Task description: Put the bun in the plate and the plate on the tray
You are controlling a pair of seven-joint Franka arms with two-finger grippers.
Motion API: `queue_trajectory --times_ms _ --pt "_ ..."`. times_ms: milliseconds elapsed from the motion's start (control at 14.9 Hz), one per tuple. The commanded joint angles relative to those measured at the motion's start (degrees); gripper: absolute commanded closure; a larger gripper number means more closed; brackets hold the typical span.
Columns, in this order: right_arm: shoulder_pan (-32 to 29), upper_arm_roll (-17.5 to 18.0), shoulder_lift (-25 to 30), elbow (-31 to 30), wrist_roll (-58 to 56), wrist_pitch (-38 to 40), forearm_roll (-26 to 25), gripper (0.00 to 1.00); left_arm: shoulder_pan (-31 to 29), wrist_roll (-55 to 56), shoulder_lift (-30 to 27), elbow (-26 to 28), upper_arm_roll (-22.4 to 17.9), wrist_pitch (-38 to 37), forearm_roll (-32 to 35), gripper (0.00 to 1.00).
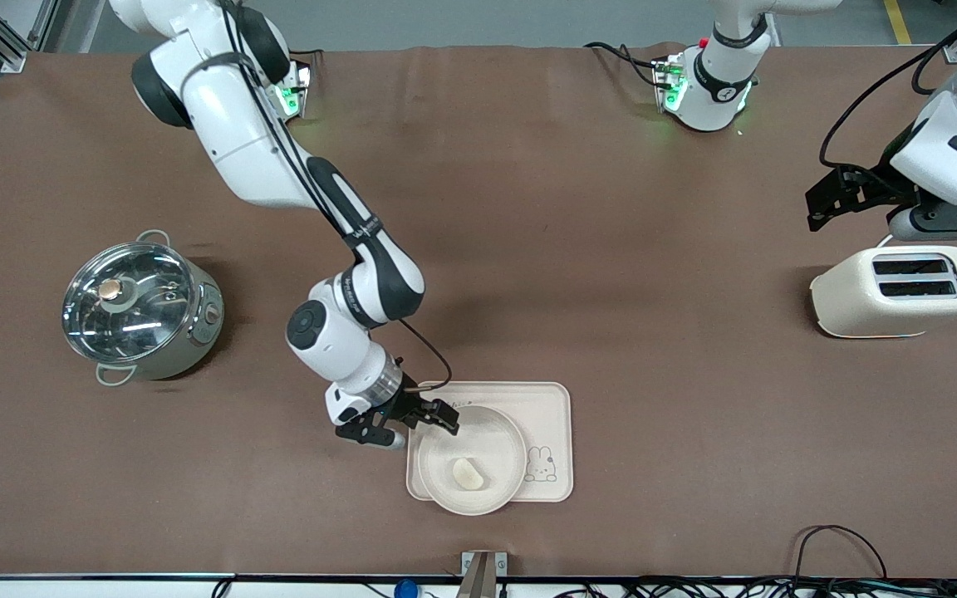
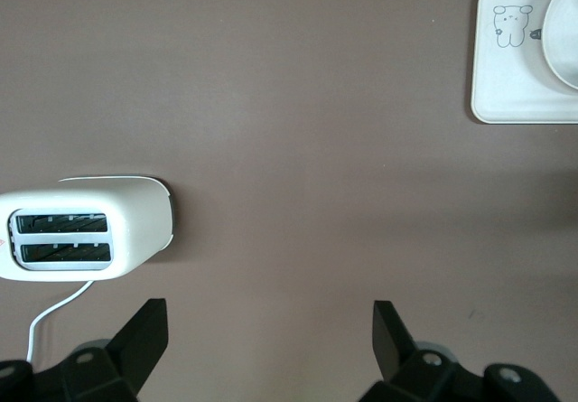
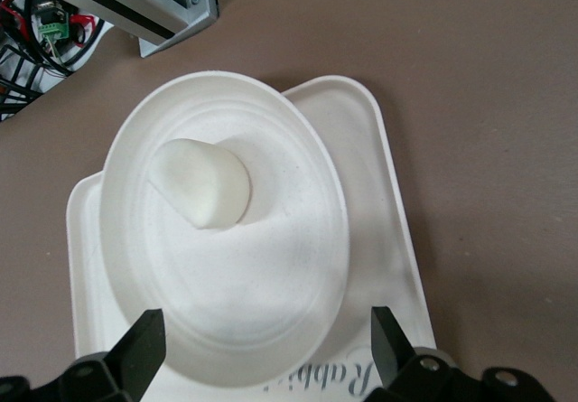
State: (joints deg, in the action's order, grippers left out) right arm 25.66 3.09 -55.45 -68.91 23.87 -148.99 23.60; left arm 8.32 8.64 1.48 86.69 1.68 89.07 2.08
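Note:
The bun [image 1: 468, 474] lies in the plate [image 1: 497, 440]. The plate rests on the tray [image 1: 551, 405], and its rim hangs a little over the tray's edge nearest the front camera. My right gripper [image 1: 409, 425] is open and empty, low over the plate's rim at the tray's corner toward the right arm's end. The right wrist view shows the bun [image 3: 200, 183], the plate [image 3: 271, 271] and the tray [image 3: 386, 208] between the open fingers of that gripper [image 3: 266, 341]. My left gripper [image 1: 829, 199] waits open over bare table near the toaster, and its own view shows it [image 2: 271, 331] empty.
A steel pot with a glass lid [image 1: 139, 311] stands toward the right arm's end. A cream toaster [image 1: 898, 291] stands toward the left arm's end and shows in the left wrist view [image 2: 83, 230], as do the tray [image 2: 515, 77] and plate [image 2: 564, 32]. Cables lie along the table's near edge.

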Motion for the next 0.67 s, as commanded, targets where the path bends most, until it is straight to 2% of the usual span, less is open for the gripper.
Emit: queue_trajectory --times_ms 0,134,336,403,604 --pt "-3.42 0.34 9.63 -7.36 -1.28 9.03 1.01 0.0 0.56 -0.82 -1.04 0.33 -0.8 -0.04 -0.77 0.0" --pt "-6.32 -0.71 16.31 -11.05 -2.24 17.55 -0.65 0.0 0.3 -0.82 -0.86 0.07 -0.89 0.05 -0.68 0.0" --pt "-7.12 -8.51 24.92 -10.89 -2.95 35.11 -9.25 0.0 0.21 -0.73 -0.42 -0.99 -0.97 -0.04 -0.85 0.0" --pt "-8.16 -10.02 28.0 -10.98 -4.95 39.26 -10.23 0.0 0.21 -0.73 -0.42 -0.9 -0.97 -0.04 -0.85 0.0" --pt "-13.78 -10.38 36.26 -11.68 -11.55 51.84 -11.55 0.0 0.21 -0.65 -0.33 -0.99 -0.97 -0.04 -0.59 0.0"
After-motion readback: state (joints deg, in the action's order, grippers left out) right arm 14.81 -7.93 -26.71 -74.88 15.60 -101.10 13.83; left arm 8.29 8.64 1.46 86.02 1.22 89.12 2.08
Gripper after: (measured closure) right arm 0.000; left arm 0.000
